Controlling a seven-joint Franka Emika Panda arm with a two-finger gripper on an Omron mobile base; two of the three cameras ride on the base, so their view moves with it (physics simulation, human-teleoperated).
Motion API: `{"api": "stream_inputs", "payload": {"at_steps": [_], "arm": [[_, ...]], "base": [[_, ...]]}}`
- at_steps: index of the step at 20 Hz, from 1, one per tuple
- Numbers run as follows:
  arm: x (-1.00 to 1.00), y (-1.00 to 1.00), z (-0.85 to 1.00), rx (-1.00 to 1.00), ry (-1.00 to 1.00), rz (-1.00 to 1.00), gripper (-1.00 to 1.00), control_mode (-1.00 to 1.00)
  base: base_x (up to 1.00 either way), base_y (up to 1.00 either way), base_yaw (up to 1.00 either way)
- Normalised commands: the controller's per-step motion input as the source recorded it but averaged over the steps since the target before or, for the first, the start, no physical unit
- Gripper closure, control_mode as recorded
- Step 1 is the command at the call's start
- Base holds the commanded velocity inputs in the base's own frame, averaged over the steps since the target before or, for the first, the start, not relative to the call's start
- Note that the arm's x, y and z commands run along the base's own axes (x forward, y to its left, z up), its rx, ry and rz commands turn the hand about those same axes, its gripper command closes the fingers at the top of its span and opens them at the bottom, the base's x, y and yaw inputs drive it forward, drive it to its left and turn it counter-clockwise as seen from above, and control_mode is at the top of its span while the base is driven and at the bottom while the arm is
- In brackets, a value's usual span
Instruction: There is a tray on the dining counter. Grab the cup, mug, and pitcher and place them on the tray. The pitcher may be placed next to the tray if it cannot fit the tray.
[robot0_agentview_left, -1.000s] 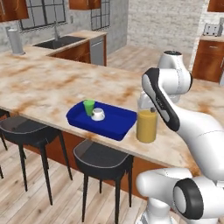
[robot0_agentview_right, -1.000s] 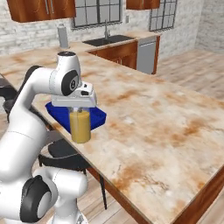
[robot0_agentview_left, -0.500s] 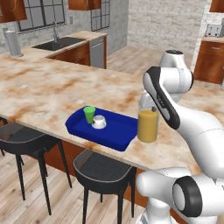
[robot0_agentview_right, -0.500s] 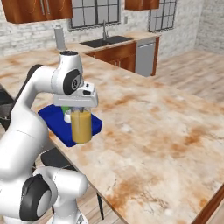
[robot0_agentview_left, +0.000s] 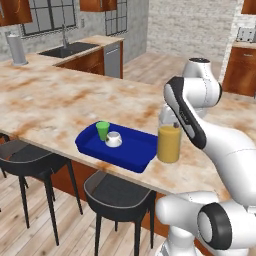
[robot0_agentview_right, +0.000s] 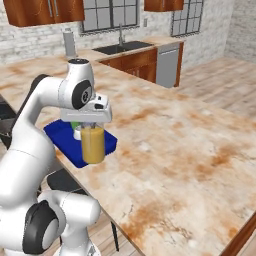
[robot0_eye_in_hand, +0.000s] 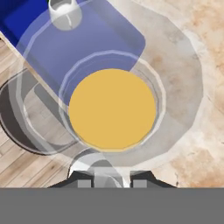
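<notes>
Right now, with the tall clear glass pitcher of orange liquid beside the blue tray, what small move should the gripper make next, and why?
Probably move it sideways over the tray before setting it down. The tall clear glass pitcher of orange liquid hangs at the flat royal-blue tray's end, opposite where the small green cup and squat white mug already sit.

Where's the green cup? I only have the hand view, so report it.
Observer: The cup stands upright on the tray, at its end far from the pitcher, right beside the mug.
Operator: Tell me which part of the tray is free.
Observer: The end toward the pitcher is bare blue; both small vessels sit at the other end.
Operator: Give me the pitcher's fill level.
Observer: From the side, the orange liquid stops well short of the rim, with clear glass above it.
</notes>
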Motion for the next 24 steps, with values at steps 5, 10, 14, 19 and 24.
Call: {"api": "stream_inputs", "payload": {"at_steps": [5, 10, 14, 19, 24], "arm": [[0.83, 0.19, 0.0, 0.0, 0.0, 0.08, 1.0, -1.0], [0.77, 0.19, 0.0, 0.0, 0.0, 0.07, 1.0, -1.0], [0.56, 0.17, 0.0, 0.0, -0.02, 0.07, 1.0, -1.0], [0.5, 0.26, 0.0, 0.0, -0.02, 0.05, 1.0, -1.0], [0.35, 0.29, -0.01, 0.0, 0.0, 0.01, 1.0, -1.0]], "base": [[0.0, 0.0, 0.0], [0.0, 0.0, 0.0], [0.0, 0.0, 0.0], [0.0, 0.0, 0.0], [0.0, 0.0, 0.0]]}}
